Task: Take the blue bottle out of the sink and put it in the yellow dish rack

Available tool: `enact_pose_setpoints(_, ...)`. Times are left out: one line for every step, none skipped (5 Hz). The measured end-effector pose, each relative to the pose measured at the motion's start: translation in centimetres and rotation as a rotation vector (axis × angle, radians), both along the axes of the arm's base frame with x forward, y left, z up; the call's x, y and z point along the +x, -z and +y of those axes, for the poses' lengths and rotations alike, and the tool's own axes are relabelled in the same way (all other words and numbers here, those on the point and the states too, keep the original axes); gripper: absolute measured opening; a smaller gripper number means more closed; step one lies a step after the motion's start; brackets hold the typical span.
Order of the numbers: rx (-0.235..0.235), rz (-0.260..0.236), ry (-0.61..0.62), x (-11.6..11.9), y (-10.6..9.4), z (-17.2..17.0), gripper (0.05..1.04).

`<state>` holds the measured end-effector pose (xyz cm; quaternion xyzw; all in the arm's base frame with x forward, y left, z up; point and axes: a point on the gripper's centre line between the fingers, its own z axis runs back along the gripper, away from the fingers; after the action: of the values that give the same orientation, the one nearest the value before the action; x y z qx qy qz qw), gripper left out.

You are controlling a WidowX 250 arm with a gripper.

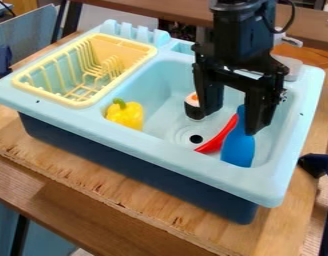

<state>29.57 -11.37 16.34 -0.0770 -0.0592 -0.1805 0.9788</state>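
Blue spatula-like utensil (pixel 238 150) in toy sink (pixel 193 162), slim red item (pixel 215 140) alongside. End effector (pixel 233 123) over it: fingers spread wide, nothing gripped; contact with blue handle can't be told. For a sound grasp: centre on the narrow part, close gently, keep clear of red item and sushi piece (pixel 193 107). Yellow bell pepper (pixel 125 116) well apart, near dish rack (pixel 53 96).

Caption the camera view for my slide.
Black gripper, open over a toy sink with a yellow bell pepper, sushi roll, curved red object and blue utensil.
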Motion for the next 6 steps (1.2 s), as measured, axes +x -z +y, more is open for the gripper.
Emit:
enact_pose_setpoints(0.001,-0.009,0.027,-0.2,0.0,-0.9,0.960)
enact_pose_setpoints(-0.015,-0.007,0.039,-0.3,0.0,-1.3,0.680)
enact_pose_setpoints(-0.017,-0.010,0.033,-0.2,0.0,-1.4,0.379)
enact_pose_setpoints(-0.015,-0.003,0.033,-0.3,0.1,-1.4,0.291)
enact_pose_setpoints(-0.005,-0.001,0.022,-0.4,0.1,-1.2,0.291)
enact_pose_setpoints(0.050,-0.031,-0.005,-1.7,-2.2,-0.1,0.291)
